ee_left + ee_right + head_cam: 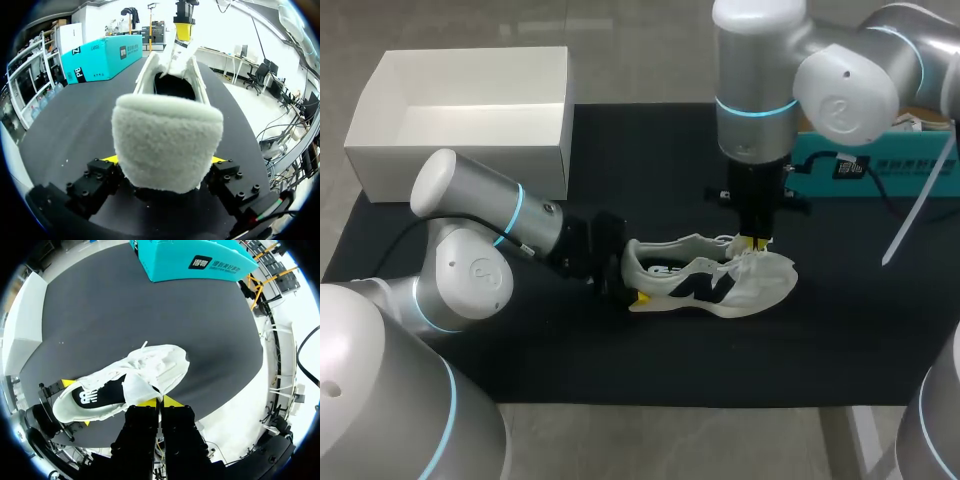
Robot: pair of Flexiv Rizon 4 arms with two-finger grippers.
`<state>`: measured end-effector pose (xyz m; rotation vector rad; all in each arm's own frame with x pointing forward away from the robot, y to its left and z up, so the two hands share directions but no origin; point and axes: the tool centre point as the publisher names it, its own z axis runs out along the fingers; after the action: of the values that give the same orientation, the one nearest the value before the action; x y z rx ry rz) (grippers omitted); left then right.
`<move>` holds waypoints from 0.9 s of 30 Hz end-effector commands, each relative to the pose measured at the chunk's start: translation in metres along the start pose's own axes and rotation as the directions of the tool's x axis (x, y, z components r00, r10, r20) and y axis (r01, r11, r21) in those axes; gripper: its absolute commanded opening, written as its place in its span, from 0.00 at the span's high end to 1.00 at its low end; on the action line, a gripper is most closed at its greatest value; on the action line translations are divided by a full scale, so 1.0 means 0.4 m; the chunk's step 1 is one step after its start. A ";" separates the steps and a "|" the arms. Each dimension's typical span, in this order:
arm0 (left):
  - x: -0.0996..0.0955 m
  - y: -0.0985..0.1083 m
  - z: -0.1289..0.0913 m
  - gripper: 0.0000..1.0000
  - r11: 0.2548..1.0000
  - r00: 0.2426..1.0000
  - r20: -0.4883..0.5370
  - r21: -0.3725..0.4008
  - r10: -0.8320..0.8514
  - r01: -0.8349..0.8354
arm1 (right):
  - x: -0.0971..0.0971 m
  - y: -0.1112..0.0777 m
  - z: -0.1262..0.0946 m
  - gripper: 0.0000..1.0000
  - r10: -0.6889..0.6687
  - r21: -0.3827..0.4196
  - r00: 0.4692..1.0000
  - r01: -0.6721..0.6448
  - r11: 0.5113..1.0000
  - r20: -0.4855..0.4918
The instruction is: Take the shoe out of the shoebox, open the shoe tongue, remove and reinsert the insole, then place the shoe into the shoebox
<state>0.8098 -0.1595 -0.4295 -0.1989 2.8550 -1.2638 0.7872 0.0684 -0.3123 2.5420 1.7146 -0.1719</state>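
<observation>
A white shoe [712, 282] with a dark side panel lies on the black mat, toe pointing right. My left gripper [630, 285] stands wide around the fleecy heel [167, 145], with a yellow-tipped finger [107, 160] pressed against each side. My right gripper [753, 243] comes straight down over the shoe's middle and is shut on the white tongue [137, 387], which is drawn up and away from the shoe's opening [172, 85]. In the left wrist view my right gripper [183, 31] holds the tongue beyond the opening. The insole is visible inside the shoe.
The white shoebox [380, 110] stands open at the back left, partly off the black mat [620, 160]. A teal box [880, 165] lies at the back right, with a white strap slanting beside it. Bare mat stretches in front of the shoe.
</observation>
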 end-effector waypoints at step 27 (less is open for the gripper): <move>-0.002 0.002 0.001 1.00 1.000 1.000 0.000 -0.002 0.000 0.000 | -0.044 0.018 0.128 1.00 0.091 0.085 0.996 -0.089 0.992 -0.021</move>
<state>0.8098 -0.1595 -0.4294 -0.1989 2.8549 -1.2639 0.7837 0.0466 -0.3536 2.6753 1.6293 -0.2125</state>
